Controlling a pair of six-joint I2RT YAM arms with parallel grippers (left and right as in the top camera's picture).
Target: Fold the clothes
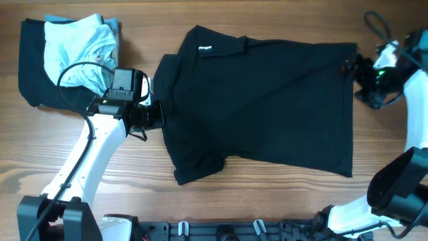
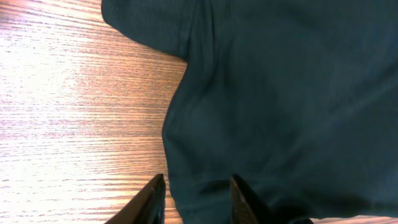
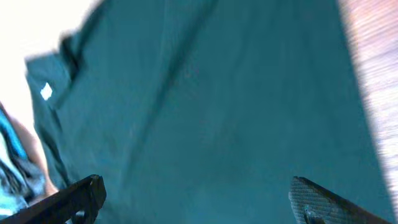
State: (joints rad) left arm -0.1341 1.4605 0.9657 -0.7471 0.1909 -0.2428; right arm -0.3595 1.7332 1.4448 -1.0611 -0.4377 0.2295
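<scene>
L gripper [image 2: 198, 179]: at the left edge of the black polo shirt [image 1: 267, 100]. Jaws are part open and clamp nothing. The shirt edge runs betw. the two fingers, one finger over wood, the other over cloth.
R gripper [image 3: 196, 186]: at the shirt's right edge, the hem side. Jaws are wide open and hold nothing, cloth spreads below them. This wrist view is blurred.
Shirt position: middle of the table [image 1: 221, 201], spread flat, collar to the left, hem to the right.
Shirt look: black, small white logo [image 1: 204, 48] near the collar, short sleeve [image 1: 197, 167] points to the near side, few soft wrinkles.
Pile, far left: light blue garment [image 1: 77, 50] on a black garment [image 1: 30, 67], apart from the shirt.
Free room: bare wood along the near side of the shirt and left of the sleeve.
</scene>
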